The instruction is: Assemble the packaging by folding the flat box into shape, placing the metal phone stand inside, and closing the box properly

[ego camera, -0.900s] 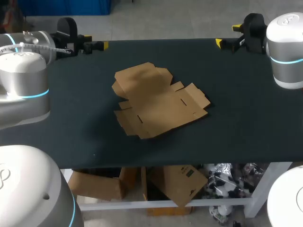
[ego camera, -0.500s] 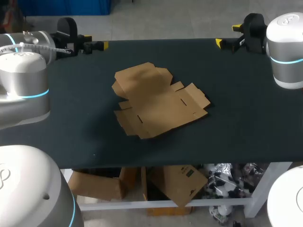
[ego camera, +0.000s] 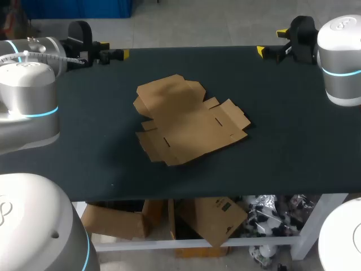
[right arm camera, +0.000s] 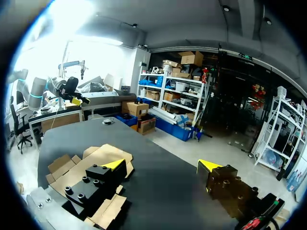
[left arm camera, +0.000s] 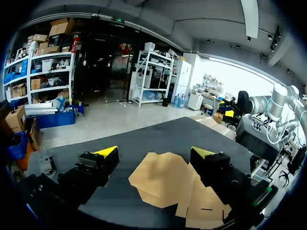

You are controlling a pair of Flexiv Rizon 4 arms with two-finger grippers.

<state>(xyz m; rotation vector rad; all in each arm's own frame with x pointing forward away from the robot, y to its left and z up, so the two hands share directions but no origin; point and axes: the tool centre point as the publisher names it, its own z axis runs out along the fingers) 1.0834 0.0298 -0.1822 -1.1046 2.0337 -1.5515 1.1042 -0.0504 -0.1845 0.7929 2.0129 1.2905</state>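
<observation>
1. The head view shows the whole flat box (ego camera: 189,121) lying open in the middle of the table (ego camera: 293,141). The left gripper (ego camera: 114,49) and the right gripper (ego camera: 271,42) are well apart from it, by the far edge.
2. The wrist views show both grippers with fingers spread wide, holding nothing.
3. In the right wrist view, one finger (right arm camera: 96,184) hides part of the flat box. In the left wrist view, a finger covers one side of it.
4. Nothing has moved since the earlier pictures.

Head overhead; both wrists facing box (ego camera: 189,121)
</observation>
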